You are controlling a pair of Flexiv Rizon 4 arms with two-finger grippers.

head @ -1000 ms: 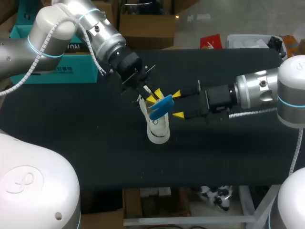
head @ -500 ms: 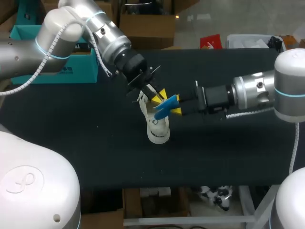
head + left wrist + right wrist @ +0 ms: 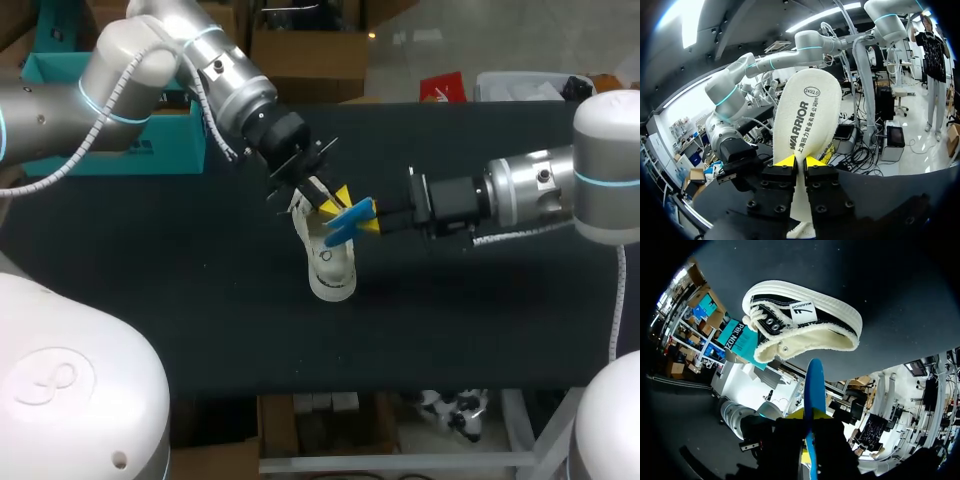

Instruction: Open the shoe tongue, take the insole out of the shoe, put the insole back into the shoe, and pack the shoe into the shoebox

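Blue-backed insole (image 3: 350, 216) clamped by left fingers (image 3: 785, 161) and right fingers (image 3: 796, 415) near shoe (image 3: 332, 270); opposed pulls risk bending, slip, drop onto surface (image 3: 200, 300).

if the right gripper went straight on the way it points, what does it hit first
Most likely the shoe: in its wrist view the open collar lies ahead of the right gripper, just past the insole it holds. Depth is unclear.

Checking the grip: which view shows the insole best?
Left wrist view: the insole looms large, pale face toward the camera, pinched in the left gripper. The right wrist view shows only its blue edge; the head view, a blue strip over the shoe.
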